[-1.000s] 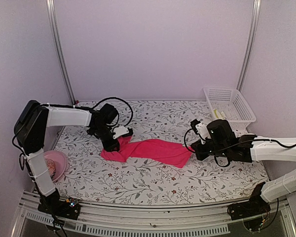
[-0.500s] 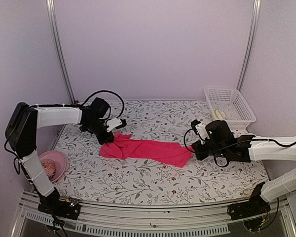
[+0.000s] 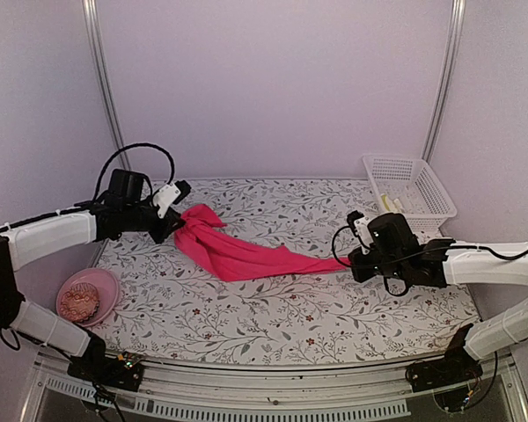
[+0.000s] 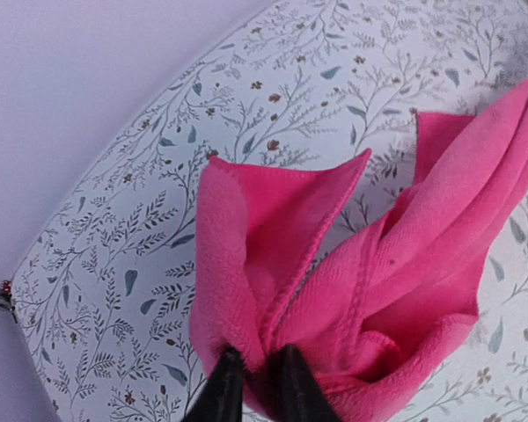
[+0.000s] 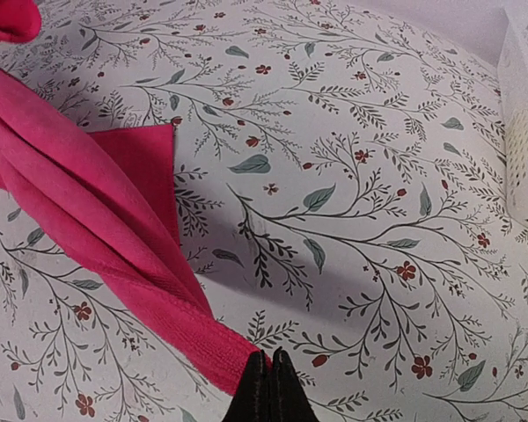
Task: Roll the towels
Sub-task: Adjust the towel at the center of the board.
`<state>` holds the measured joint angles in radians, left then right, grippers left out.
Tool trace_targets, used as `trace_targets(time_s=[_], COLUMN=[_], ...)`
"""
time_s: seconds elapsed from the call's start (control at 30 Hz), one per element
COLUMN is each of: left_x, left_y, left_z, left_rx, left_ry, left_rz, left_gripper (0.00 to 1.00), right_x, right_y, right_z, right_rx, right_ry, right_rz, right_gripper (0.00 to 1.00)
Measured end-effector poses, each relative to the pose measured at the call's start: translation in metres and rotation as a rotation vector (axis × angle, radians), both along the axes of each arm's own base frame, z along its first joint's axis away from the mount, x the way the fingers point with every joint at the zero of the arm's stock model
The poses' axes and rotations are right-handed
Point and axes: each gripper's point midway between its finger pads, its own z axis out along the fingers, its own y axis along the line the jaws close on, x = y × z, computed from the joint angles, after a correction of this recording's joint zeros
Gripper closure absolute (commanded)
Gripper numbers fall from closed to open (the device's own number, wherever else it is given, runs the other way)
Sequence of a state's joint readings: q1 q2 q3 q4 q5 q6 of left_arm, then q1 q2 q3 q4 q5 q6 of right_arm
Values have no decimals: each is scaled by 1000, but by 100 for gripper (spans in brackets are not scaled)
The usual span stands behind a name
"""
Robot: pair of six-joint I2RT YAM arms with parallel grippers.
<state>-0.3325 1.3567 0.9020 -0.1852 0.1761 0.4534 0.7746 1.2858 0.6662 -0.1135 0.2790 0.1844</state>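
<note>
1 bright pink towel (image 3: 246,255) lies drawn out in a long diagonal band across the middle of the floral-patterned table (image 3: 273,312), pulled between 2 arms. Its bunched, higher end sits toward the far left of the table, and its narrow, tapered end reaches toward the right.

At the left end, the left gripper (image 4: 257,387) pinches a gathered clump of the cloth between its dark fingertips. Folds and a hemmed corner fan up above the pinch in the left wrist view. At the right end, the right gripper (image 5: 268,387) has its 2 fingers pressed tightly together on the towel's twisted tip, a little above the table. A flat corner of the fabric lies spread on the surface just beside the band.

A white slotted basket (image 3: 409,189) stands at the far right corner of the table, well apart from the towel, with something pale yellow inside that is too small to identify. A pink bowl (image 3: 88,297) sits off the table's near left edge, beside the left arm.
</note>
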Motion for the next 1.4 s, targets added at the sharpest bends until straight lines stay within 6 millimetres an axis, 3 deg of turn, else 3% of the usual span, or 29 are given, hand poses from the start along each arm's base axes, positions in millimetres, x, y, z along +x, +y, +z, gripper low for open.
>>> trace_targets(time_s=[0.23, 0.33, 0.53, 0.67, 0.8, 0.97, 1.3, 1.4], left_x=[-36, -41, -47, -34, -17, -7, -7, -9], left_y=[15, 16, -1, -29, -46, -49, -44, -41], left_z=[-58, -60, -50, -45, -64, -95, -121, -126], left_rx=[39, 45, 74, 138, 188, 238, 298, 321], left_ry=[173, 187, 150, 114, 151, 228, 291, 303], left_rz=[-28, -65, -185, -226, -235, -243, -243, -243], left_gripper=[43, 37, 29, 30, 34, 38, 52, 60], right_x=[0, -1, -3, -4, -4, -2, -3, -3], right_y=[0, -1, -5, -8, -7, -6, -6, -6], right_z=[5, 4, 0, -2, -1, 1, 1, 1], right_rx=[11, 6, -7, -16, -14, -11, -11, -10], right_ry=[-11, -4, 11, 18, 19, 15, 17, 19], right_rz=[0, -2, -14, -22, -24, -24, -23, -20], right_gripper=[98, 98, 98, 98, 98, 98, 98, 98])
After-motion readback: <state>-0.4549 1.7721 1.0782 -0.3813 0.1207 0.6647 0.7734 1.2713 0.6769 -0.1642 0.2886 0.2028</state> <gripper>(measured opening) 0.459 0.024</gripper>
